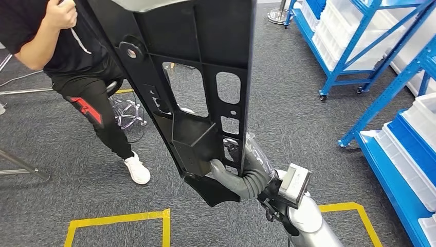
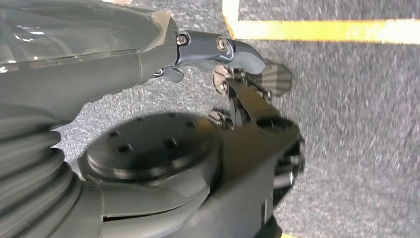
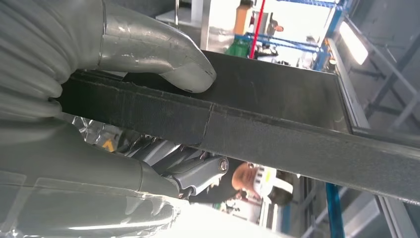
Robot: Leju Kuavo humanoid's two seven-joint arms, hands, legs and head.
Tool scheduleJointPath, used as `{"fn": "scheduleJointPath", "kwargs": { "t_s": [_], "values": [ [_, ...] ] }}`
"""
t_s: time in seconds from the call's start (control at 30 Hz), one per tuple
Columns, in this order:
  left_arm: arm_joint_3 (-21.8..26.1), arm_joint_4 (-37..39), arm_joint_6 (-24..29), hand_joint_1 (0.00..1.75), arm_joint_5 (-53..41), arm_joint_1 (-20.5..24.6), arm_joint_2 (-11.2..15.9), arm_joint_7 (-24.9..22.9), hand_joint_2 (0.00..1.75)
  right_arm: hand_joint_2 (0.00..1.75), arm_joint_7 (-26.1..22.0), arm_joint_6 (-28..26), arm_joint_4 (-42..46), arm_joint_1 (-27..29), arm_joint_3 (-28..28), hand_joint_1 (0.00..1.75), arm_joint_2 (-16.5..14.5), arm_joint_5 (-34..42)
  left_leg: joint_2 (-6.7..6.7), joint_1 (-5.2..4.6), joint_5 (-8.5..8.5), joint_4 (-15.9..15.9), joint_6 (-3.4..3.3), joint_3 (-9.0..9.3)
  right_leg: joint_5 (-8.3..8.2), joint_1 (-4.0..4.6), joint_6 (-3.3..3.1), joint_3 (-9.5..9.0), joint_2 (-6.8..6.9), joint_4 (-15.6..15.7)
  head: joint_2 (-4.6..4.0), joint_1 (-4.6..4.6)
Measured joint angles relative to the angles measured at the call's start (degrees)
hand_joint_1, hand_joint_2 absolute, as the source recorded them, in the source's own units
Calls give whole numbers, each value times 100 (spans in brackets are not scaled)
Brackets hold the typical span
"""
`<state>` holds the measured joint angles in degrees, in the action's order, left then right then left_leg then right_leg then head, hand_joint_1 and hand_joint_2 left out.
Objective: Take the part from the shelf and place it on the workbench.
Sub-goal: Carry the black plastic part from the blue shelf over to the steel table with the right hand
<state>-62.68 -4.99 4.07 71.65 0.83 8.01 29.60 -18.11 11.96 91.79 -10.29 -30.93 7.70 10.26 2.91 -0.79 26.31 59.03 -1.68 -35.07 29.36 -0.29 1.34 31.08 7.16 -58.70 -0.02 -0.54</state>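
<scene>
Grey carpet floor (image 1: 288, 92), yellow tape (image 1: 118, 220), blue shelf (image 1: 360, 46); black part (image 1: 195, 77) grasped upright by right robot hand (image 1: 246, 172); left robot hand (image 2: 218, 54) released.

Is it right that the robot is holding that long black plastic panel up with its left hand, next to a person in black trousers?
Not quite: the right hand grips the long black plastic panel, as the head view shows. The left hand hangs empty above the grey carpet. The person in black trousers does sit beside it.
</scene>
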Motion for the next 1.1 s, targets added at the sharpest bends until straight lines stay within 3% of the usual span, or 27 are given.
{"fn": "scheduleJointPath", "kwargs": {
  "t_s": [0.03,0.1,0.17,0.23,0.27,0.3,0.37,0.43,0.5,0.53,0.6,0.67,0.73,0.77,0.83,0.87,0.9,0.97,1.03,1.1],
  "values": [
    [-1,17,1,0,-4,-9,9,-1,175,175,1,-2,10,7,9,175,1,-5,-69,3,-17,-42,-32,33,25,-8,28,-15,-31,-20,0,-1],
    [-2,45,3,0,-11,-6,32,-2,175,175,-1,-7,34,26,40,175,13,-11,-208,40,-67,-125,-101,110,181,-19,39,87,-308,-308,0,-10],
    [-3,59,5,0,-15,21,47,-3,175,175,-1,-13,41,73,74,175,36,-30,-362,65,-84,-144,-135,122,456,-39,-1,432,-616,-991,0,-22],
    [-4,63,6,0,-16,28,51,-3,175,175,3,-16,39,134,97,175,69,-56,-543,68,-82,-140,-141,116,603,-45,14,742,-691,-1525,0,-28],
    [-5,66,6,0,-17,23,52,-3,175,175,4,-17,39,150,102,175,83,-62,-632,72,-80,-134,-138,115,546,-51,57,763,-701,-1506,0,-28],
    [-7,71,6,0,-18,18,54,-3,175,175,5,-17,38,157,108,175,95,-66,-719,80,-74,-123,-127,117,405,-63,118,674,-719,-1270,0,-27],
    [-7,90,7,0,-18,17,70,-3,175,175,6,-17,37,158,117,175,98,-67,-885,88,-45,-72,-74,102,72,-109,230,333,-899,-504,0,-30],
    [-8,108,7,0,-18,14,99,-3,175,175,6,-18,38,166,122,175,98,-70,-1014,80,-27,-25,-6,56,-69,-136,201,137,-1030,-91,0,-30],
    [-8,123,8,0,-18,-8,117,-3,175,175,7,-19,41,171,125,175,93,-74,-1107,84,-44,-24,42,14,-81,-127,112,127,-951,-75,0,-27],
    [-8,133,8,0,-18,-23,122,-3,175,175,7,-20,41,167,126,175,84,-74,-1065,86,-35,-10,63,0,-89,-130,84,122,-899,-69,0,-27],
    [-9,150,8,0,-19,-31,130,-4,175,175,6,-20,44,165,127,175,67,-72,-747,80,123,251,105,-123,-88,-141,8,98,-777,-52,0,-4],
    [-9,154,8,0,-20,-7,131,-4,175,175,4,-20,45,174,130,175,64,-73,-396,89,460,938,143,-464,-62,-109,-66,81,-629,-47,0,18],
    [-9,154,8,0,-22,7,122,-4,175,175,5,-20,43,179,130,175,67,-75,-315,107,662,1566,153,-802,-36,-71,-106,71,-466,-47,0,18],
    [-9,154,8,0,-24,4,117,-4,175,175,5,-20,43,179,130,175,67,-75,-305,110,616,1615,147,-839,-24,-59,-121,61,-390,-47,0,18],
    [-9,155,8,0,-24,-4,116,-4,175,175,5,-21,43,176,130,175,63,-74,-214,101,261,1050,102,-557,6,-42,-138,22,-250,-47,0,19],
    [-9,155,9,0,-24,0,123,-3,175,175,5,-21,44,175,131,175,62,-74,-70,73,110,650,72,-344,25,-30,-136,-3,-189,-46,0,17],
    [-9,156,9,0,-24,7,129,-3,175,175,5,-22,45,173,132,175,62,-74,54,39,9,324,40,-173,45,-8,-123,-19,-135,-46,0,16],
    [-8,158,9,0,-24,22,141,-3,175,175,4,-22,46,173,131,175,61,-74,167,-34,1,73,0,-61,77,26,-80,-40,-18,-40,0,14],
    [-8,163,9,0,-24,11,146,-3,175,175,3,-22,54,169,132,175,55,-74,13,-37,-22,12,-47,-46,109,37,-30,-66,82,-30,1,13],
    [-9,166,10,0,-24,1,146,-3,175,175,2,-22,68,164,136,175,52,-74,-133,5,-74,-84,-109,22,207,25,4,-18,-164,-200,1,7]
  ]
}}
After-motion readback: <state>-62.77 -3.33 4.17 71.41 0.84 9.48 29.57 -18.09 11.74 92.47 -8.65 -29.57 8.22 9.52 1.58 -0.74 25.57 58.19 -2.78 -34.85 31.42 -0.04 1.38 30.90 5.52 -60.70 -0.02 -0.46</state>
